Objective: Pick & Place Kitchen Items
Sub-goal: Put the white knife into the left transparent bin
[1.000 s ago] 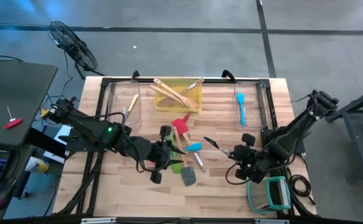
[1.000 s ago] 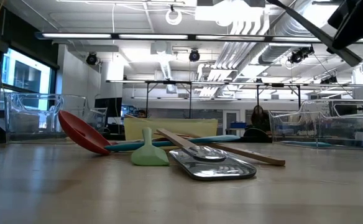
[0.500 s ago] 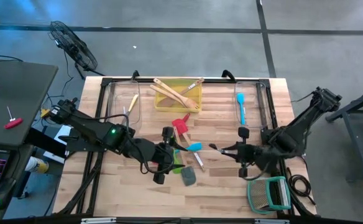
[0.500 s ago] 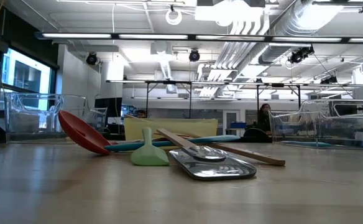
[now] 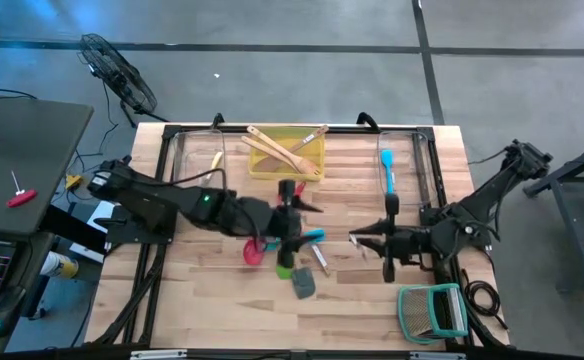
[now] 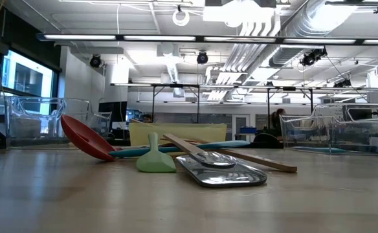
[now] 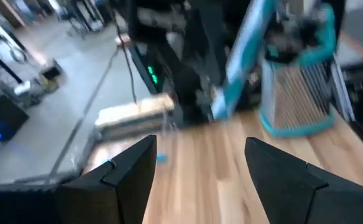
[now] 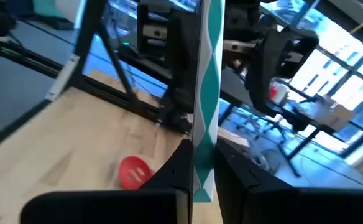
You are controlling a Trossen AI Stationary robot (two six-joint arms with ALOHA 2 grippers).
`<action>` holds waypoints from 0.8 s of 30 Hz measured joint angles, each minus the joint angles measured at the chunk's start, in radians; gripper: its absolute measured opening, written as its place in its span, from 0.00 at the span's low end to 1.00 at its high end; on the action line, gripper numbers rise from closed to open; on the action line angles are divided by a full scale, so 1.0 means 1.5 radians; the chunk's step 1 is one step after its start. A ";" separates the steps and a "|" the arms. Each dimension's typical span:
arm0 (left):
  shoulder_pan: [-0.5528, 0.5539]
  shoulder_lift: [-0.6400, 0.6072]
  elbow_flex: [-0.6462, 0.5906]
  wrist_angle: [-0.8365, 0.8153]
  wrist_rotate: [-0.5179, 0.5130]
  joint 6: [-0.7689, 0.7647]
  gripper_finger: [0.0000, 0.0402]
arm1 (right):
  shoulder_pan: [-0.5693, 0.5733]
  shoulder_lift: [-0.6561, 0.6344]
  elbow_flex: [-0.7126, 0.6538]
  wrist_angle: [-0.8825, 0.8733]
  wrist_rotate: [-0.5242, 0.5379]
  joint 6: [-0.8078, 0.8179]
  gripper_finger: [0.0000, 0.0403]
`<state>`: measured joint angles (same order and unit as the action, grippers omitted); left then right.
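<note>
Several utensils lie mid-table: a red ladle [image 5: 255, 250] [image 6: 88, 139], a green spatula [image 5: 285, 268] [image 6: 155, 158], a grey spatula [image 5: 304, 285], a blue spatula [image 5: 313, 237] and a wooden-handled utensil [image 5: 320, 259]. My left gripper [image 5: 294, 225] [image 7: 200, 168] hovers over them, open and pointing toward the table's right. My right gripper [image 5: 357, 240] [image 8: 201, 180], right of the pile, is shut on a long teal utensil with a white pattern [image 8: 206, 93] [image 7: 243, 56]. Neither arm shows in the low view. My right gripper pinches the long teal utensil between its two fingers, at its lower part [image 8: 202, 163]. The utensil stands across the fingers and rises above them [image 7: 250, 43], lifted clear of the table. The fingers point about level toward the table's left.
A yellow tray [image 5: 315, 166] with wooden utensils sits at the far middle. Clear bins stand far left [image 5: 184, 170], holding a yellow-handled knife [image 5: 213, 164], and far right [image 5: 412, 165], holding a blue spatula [image 5: 387, 172]. A teal rack [image 5: 434, 310] lies near right. Bare wood shows along the near edge.
My left gripper has moved from the pile's left side toward the far right, over the utensils, uncovering the red ladle's bowl. My right gripper has moved toward the table's left and far edge and has turned to point left. The utensils in the low view have stayed put.
</note>
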<state>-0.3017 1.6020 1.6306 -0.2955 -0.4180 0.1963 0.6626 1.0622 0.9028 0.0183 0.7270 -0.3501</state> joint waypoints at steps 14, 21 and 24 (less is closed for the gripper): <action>0.085 0.006 0.001 0.087 0.194 0.041 0.60 | -0.121 0.001 0.000 0.015 -0.048 -0.027 0.07; 0.101 0.006 0.001 0.101 0.200 0.045 0.60 | -0.180 0.003 0.000 0.049 -0.133 -0.043 0.07; 0.102 0.006 0.001 0.113 0.197 0.046 0.60 | -0.201 0.009 0.000 0.061 -0.150 -0.050 0.07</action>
<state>-0.1482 1.6112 1.6314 -0.1264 -0.1218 0.2657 0.3611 1.0754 0.9028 0.1097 0.5027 -0.4253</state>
